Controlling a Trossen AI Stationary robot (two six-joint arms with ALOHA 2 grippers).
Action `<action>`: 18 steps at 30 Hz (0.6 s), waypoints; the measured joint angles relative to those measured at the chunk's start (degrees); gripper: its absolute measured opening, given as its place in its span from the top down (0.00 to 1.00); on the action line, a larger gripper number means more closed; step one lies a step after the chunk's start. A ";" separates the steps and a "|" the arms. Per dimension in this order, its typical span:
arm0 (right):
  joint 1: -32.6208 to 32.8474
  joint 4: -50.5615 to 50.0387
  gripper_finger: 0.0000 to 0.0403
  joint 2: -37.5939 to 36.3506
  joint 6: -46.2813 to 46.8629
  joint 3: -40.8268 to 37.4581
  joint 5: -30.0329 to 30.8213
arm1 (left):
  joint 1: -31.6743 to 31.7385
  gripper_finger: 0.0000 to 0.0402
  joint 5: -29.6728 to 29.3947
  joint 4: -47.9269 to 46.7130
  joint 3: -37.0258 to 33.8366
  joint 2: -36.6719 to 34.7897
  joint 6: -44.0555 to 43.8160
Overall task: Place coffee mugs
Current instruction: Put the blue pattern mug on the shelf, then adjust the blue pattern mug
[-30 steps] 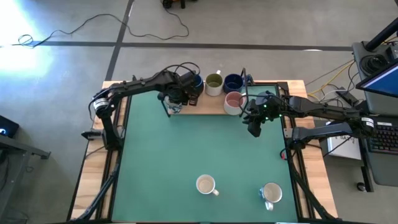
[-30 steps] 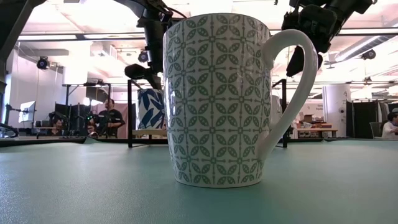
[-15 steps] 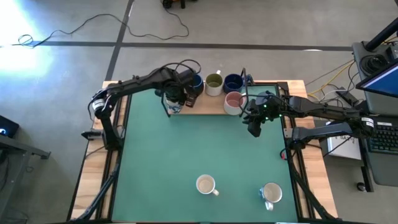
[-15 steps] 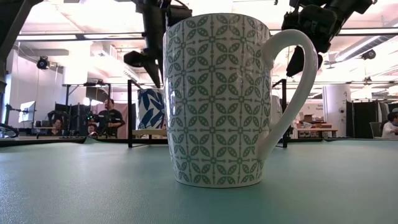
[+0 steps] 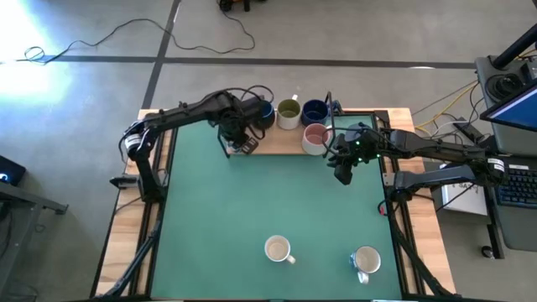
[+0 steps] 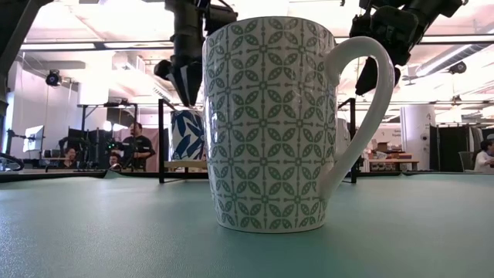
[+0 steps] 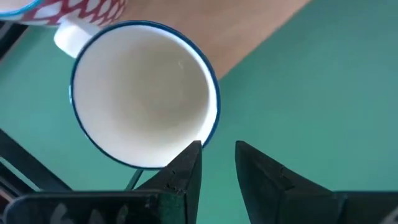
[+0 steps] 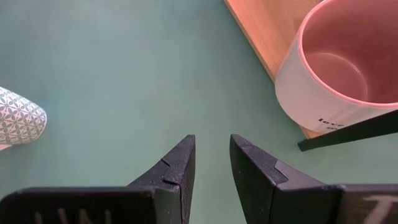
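Hovering over a blue-rimmed mug (image 7: 144, 94), left gripper (image 7: 217, 158) narrowly parted, right gripper (image 8: 211, 155) slightly parted, empty.

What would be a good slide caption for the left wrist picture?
Left gripper poised, narrowly open, beside a blue-rimmed white mug at the green mat's edge.

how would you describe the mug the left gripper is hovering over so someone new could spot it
Find the wooden board along the green mat's far edge, then its left end, where the left gripper hangs. The mug beneath it is white inside with a thin blue rim and blue leaf print outside, unlike the pink-lined mug at the other end.
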 joint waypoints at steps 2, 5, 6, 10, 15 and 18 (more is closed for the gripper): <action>0.02 0.00 0.78 -0.02 0.00 0.00 0.00 | -0.11 0.80 0.03 -0.30 0.02 0.00 2.71; 0.01 0.01 0.78 -0.02 0.00 0.01 0.00 | -0.11 0.80 0.04 -0.26 0.00 0.00 5.97; 0.01 0.01 0.78 -0.02 0.00 0.00 0.00 | -0.11 0.80 0.00 -0.27 0.02 0.00 6.82; 0.02 0.00 0.78 -0.02 0.00 0.00 0.00 | -0.09 0.80 -0.15 -0.79 0.02 0.00 9.36; 0.01 0.01 0.78 -0.01 0.00 0.00 0.00 | -0.13 0.80 -0.36 -1.37 0.02 1.04 12.15; 0.00 0.02 0.78 -0.02 0.00 0.00 0.00 | -0.13 0.80 -1.34 -1.58 0.04 2.09 12.64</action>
